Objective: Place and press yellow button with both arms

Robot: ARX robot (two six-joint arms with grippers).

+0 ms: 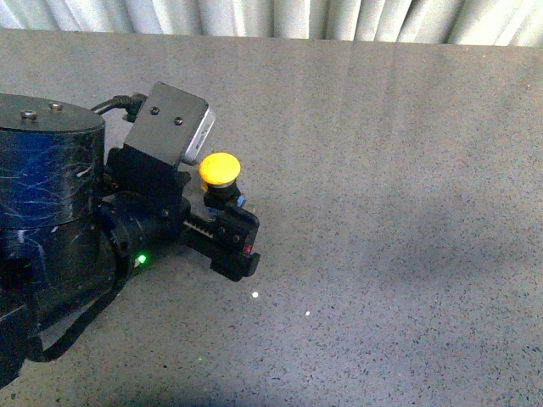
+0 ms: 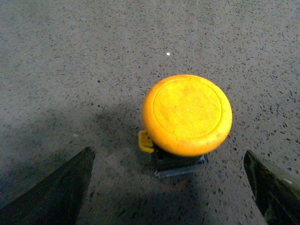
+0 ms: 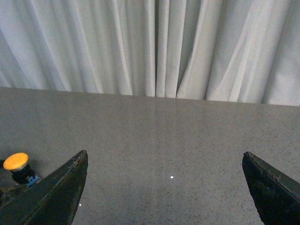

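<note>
The yellow button stands upright on the grey speckled table, with its black body and small blue-grey base under the round cap. My left gripper is open, low over the table right beside the button. In the left wrist view the button stands free between the two spread fingers, touching neither, and the left gripper holds nothing. My right gripper is open and empty above the table. Its view shows the button far off to one side. The right arm is out of the front view.
The grey table stretches to the right of the button and back to a white curtain. The bulky black left arm fills the left of the front view. Small bright light spots lie on the table.
</note>
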